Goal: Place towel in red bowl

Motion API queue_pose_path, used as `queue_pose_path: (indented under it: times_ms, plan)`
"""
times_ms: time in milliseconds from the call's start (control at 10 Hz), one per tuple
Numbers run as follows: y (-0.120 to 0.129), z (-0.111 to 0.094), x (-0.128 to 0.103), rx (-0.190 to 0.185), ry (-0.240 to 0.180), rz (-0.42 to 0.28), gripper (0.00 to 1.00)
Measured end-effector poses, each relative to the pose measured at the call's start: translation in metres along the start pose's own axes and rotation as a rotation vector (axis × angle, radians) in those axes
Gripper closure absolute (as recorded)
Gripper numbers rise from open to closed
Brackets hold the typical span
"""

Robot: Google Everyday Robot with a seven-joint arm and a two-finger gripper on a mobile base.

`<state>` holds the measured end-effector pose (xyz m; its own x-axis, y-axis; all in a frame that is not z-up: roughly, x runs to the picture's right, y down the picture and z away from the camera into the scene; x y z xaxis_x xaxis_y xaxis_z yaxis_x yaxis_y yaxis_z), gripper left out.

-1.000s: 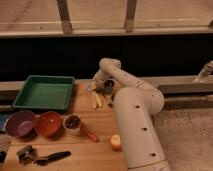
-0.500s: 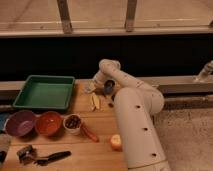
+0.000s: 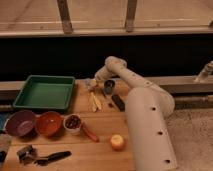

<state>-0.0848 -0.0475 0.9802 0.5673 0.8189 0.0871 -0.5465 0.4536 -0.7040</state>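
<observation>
Hand (image 3: 95,83) closed, low beside the dark cup (image 3: 109,86); towel (image 3: 91,82) right at its tip.

The wooden table top (image 3: 100,145) fills the lower left of the frame, in warm and rather dim light. Behind it a pale ledge (image 3: 187,82) runs across the middle, and above the ledge there is a wide dark band of wall (image 3: 45,55). Along the top a light rail (image 3: 35,34) carries two grey upright posts (image 3: 64,15), with pale panes between them. At the lower right lies a grey speckled floor (image 3: 195,135). The gripper (image 3: 94,83) is at the far edge of the table, near the frame's centre.
</observation>
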Motion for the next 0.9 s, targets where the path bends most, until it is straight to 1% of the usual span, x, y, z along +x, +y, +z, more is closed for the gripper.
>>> queue_pose_path:
  times_ms: [100,200,300,400,500,700,900]
  plan:
    - [0.001,-0.009,-0.011,-0.005,-0.035,-0.019,0.87]
    - [0.001,-0.015,-0.015,-0.011,-0.054,-0.028,0.87]
    - [0.001,-0.019,-0.017,-0.018,-0.063,-0.035,0.87]
    - [0.004,-0.025,-0.02,-0.031,-0.069,-0.043,0.87]
    - [0.008,-0.038,-0.022,-0.045,-0.073,-0.05,0.87]
    - [0.018,-0.067,-0.025,-0.068,-0.068,-0.072,0.87]
    - [0.035,-0.082,-0.029,-0.095,-0.058,-0.098,0.87]
